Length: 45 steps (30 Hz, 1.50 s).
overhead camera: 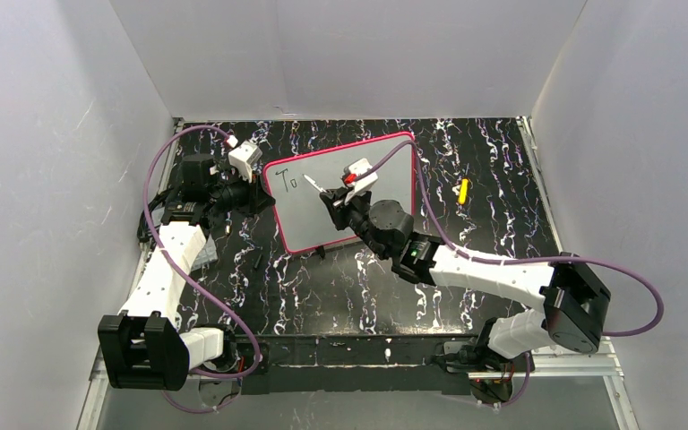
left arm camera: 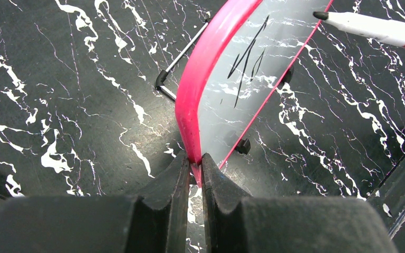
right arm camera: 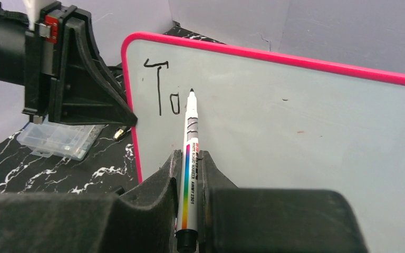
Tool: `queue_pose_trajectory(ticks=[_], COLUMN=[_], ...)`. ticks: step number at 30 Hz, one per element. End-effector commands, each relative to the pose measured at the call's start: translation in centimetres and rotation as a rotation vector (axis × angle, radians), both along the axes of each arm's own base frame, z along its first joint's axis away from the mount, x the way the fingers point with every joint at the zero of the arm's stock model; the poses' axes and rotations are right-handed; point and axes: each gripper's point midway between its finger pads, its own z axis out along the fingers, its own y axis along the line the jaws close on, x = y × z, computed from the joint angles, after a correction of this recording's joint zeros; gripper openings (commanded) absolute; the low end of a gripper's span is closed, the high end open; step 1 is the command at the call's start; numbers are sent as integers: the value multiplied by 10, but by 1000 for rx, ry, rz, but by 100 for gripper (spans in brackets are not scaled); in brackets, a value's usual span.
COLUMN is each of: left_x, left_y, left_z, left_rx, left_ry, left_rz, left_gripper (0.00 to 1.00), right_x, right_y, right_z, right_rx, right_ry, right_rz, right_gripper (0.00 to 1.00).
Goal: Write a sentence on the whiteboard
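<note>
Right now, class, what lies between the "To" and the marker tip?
Only bare whiteboard separates the "To" from the marker tip; the right wrist view shows it.

Left arm: reaches forward along the left side, wrist turned inward to the right.
Left gripper: jaws pinched tight on the whiteboard frame edge.
Right arm: stretches diagonally forward and left from its base.
Right gripper: fingers clamped around the marker, tip pointing forward.
</note>
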Motion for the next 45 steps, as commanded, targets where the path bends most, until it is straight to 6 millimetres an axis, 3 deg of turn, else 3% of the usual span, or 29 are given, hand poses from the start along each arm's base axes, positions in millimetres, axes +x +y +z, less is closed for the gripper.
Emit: queue_pose_trajectory(ticks=[1,19,31,37,45], left_x=[-12,-11,-11,-11,-11], left_y=[-2,-2,-1,-1,-1], left_z=[-1,-3,-3,-3,-3], left_rx=[7,10,11,11,11], left_ry=[11,15,16,15,16], left_rz=[-20,-21,-21,-21,-21], left_gripper=[0,0,0,0,0], right_x=[9,17,10,14,22], right_y=[-2,7,-1,-9,-11], right_z=[10,2,-38,-26,12], right_rx=[55,43,-24,-4,47], right_ry=[-12,-1,73,50,-25], right_rz=[-19,9,15,-27,-62], right_gripper=[1,1,1,1,1])
